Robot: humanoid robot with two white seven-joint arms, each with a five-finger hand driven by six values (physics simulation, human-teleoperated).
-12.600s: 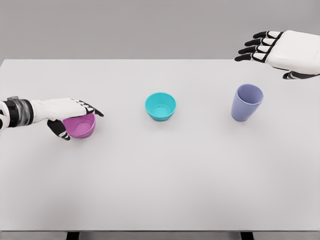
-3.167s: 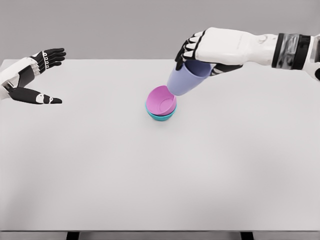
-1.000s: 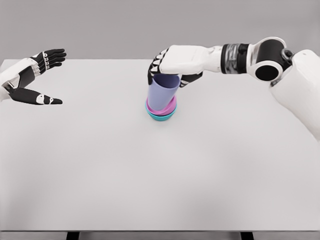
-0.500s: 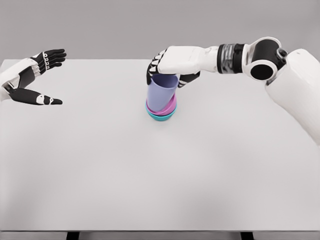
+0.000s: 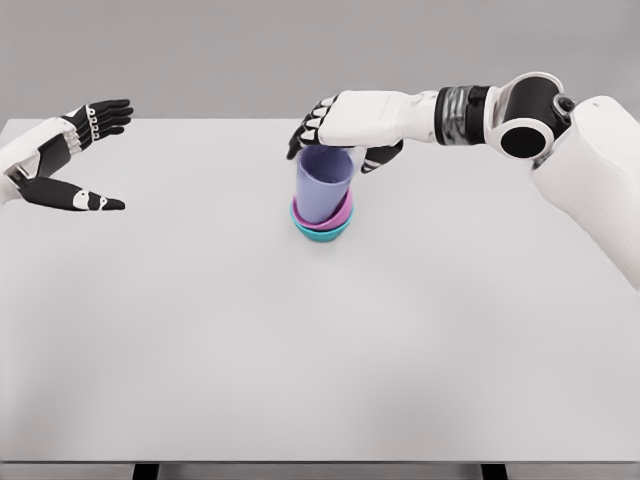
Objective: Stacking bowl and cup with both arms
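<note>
The near half of the white table (image 5: 320,380) is bare. Further in, around the middle of the tabletop, sits the stack: a teal bowl (image 5: 322,233) at the bottom resting on the table, a pink bowl (image 5: 338,217) nested inside it with only its rim showing, and a lavender cup (image 5: 322,186) standing in the pink bowl. The cup is mouth-up, its long axis close to vertical with a slight lean, the open rim tipped a little toward the right and the narrower base down in the bowls. All three openings face upward.

Just behind and above the cup is the right hand (image 5: 348,130), its arm reaching in from the right edge across the far side of the table. The palm faces down over the cup's rim; the black-tipped fingers (image 5: 305,132) are spread past the rim on its left side and the thumb curls down on the right. The fingers look loosened, standing just off the cup wall rather than pressed to it, so the hand is relaxed and holds nothing.

At the far left edge the left hand (image 5: 62,160) hovers above the table, well apart from the stack, fingers stretched out wide and thumb apart, empty.
</note>
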